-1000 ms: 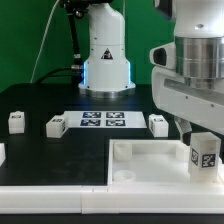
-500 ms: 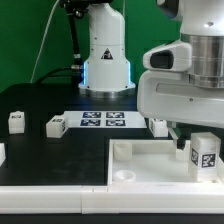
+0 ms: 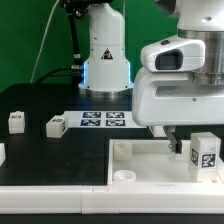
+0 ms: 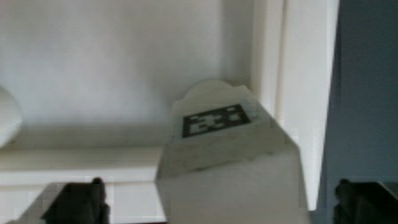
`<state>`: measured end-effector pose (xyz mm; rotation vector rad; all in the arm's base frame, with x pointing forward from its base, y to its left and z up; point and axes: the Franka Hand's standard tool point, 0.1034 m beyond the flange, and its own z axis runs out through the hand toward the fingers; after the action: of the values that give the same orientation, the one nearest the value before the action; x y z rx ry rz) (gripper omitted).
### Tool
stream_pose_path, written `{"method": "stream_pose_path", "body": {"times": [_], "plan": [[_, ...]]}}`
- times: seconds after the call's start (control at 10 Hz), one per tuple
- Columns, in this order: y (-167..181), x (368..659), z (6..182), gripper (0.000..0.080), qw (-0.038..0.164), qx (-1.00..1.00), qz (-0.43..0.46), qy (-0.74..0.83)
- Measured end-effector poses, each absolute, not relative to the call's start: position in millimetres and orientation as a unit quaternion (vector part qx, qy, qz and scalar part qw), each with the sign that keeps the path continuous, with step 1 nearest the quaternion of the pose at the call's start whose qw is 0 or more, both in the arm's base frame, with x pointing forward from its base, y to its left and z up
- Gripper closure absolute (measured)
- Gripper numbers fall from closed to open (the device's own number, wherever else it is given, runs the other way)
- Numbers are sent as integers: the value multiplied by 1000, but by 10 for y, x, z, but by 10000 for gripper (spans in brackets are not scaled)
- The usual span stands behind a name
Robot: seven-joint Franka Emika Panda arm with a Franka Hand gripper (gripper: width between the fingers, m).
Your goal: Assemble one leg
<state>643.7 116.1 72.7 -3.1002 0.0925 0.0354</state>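
Note:
One leg (image 3: 205, 152), a small white block with a black-and-white tag, stands upright at the exterior view's right end of the large white tray-like piece (image 3: 150, 162). My gripper (image 3: 188, 147) hangs just behind and above it, one finger (image 3: 176, 144) showing beside it. In the wrist view the leg (image 4: 222, 140) lies between my two dark fingertips (image 4: 80, 203), with a gap on each side. The gripper (image 4: 222, 205) is open and holds nothing.
Two more legs (image 3: 16, 121) (image 3: 56, 126) lie on the black table at the exterior view's left, and part of another shows at the left edge (image 3: 1, 152). The marker board (image 3: 103, 120) lies behind the tray. Round sockets (image 3: 123, 173) mark the tray's near left corner.
My hand has shifted toward the exterior view's left and turned, now hiding the leg that lay behind the tray. The standing leg has not moved.

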Motion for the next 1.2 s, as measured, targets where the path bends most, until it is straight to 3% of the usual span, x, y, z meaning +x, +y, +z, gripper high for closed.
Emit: {"method": "stream_pose_path", "body": {"times": [0.2,0.3,0.4,0.7,1.2], "plan": [[1159,6438,727,410,20,-999,11,30],[1159,6438,726,410,20,-999,11,32],[1159,6437,725,509,20,-999,12,46],[1115,6444,718,509,24,-988,15,152],[930,6434,726,505,5,-936,17,351]]}}
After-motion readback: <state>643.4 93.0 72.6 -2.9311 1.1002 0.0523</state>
